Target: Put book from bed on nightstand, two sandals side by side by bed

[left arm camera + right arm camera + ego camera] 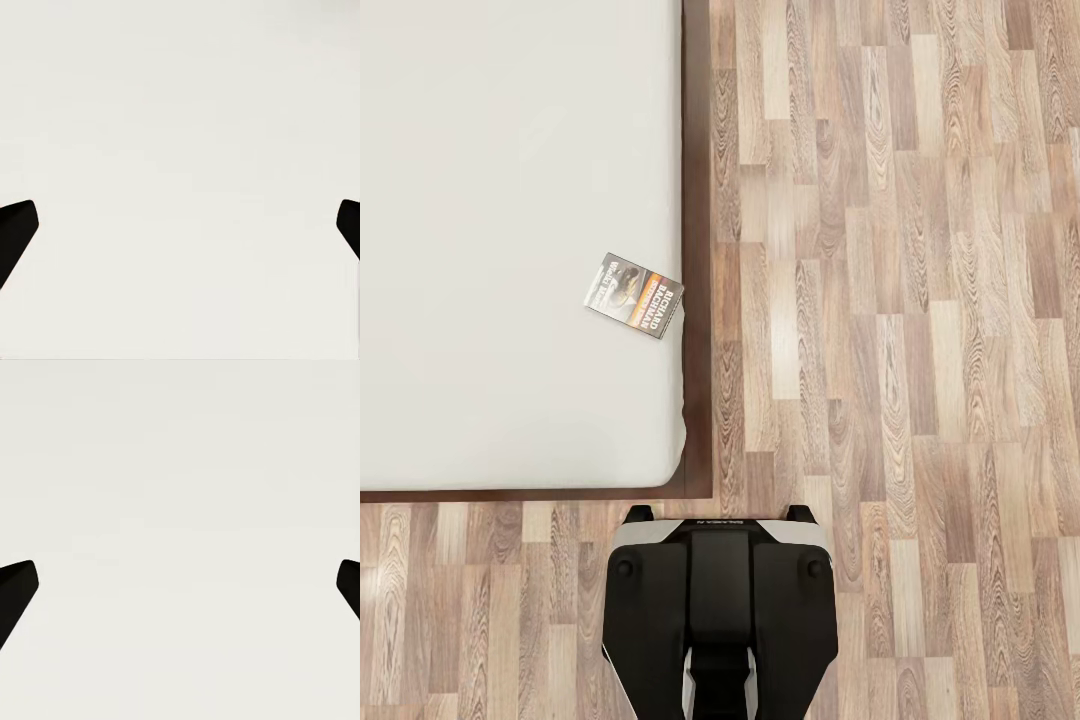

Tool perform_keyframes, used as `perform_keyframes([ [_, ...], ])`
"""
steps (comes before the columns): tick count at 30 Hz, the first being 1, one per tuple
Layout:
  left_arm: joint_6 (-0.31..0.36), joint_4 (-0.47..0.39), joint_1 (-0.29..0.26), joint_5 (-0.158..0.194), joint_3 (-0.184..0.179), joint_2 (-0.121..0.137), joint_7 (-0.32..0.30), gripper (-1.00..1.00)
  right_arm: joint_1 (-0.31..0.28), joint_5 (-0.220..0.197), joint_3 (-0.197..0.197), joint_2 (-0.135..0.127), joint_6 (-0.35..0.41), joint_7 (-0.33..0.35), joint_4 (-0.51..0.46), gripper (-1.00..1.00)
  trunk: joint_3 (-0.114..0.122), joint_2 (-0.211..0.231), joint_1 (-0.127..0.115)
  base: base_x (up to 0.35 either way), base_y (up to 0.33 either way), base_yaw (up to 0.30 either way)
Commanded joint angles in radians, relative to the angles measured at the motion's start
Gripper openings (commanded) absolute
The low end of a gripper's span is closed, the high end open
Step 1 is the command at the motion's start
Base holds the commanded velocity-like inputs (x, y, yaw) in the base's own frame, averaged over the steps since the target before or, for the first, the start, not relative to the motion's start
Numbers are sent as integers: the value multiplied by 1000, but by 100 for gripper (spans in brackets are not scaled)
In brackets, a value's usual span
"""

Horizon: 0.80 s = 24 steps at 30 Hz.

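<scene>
Head view looks straight down on the bed (510, 240), a flat, smooth white mattress with softly rounded corners sitting in a thin dark brown wooden frame. Near the mattress's right edge lies the book (634, 295), a thin rectangular paperback turned at a slant, its cover grey and dark with an orange band and white lettering; one corner reaches almost to the mattress edge. Beside and below the bed runs the floor (900, 300), light planks with strong wavy grain in mixed tan and grey tones. At the bottom stands the robot's base (718, 610), glossy black with a grey band. In the wrist views, the left gripper (180, 232) and right gripper (180, 592) each show two dark pointed fingertips spread wide apart, holding nothing, against a plain off-white surface.
</scene>
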Motion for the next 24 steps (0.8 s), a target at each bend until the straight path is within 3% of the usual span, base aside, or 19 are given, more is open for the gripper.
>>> perform_keyframes([
  [1,7,-2,1,9,1,0,-1,100,1,-10,7,-1,-3,1,-1,100,-1,-2,1,0,0,0],
  [5,-14,19,-1,9,-1,-16,0,100,1,-9,6,9,-3,1,3,100,-1,-2,1,0,0,0],
  [24,-51,86,-10,7,-2,-42,2,100,1,-6,5,15,-3,6,1,100,-1,-2,1,0,0,0],
])
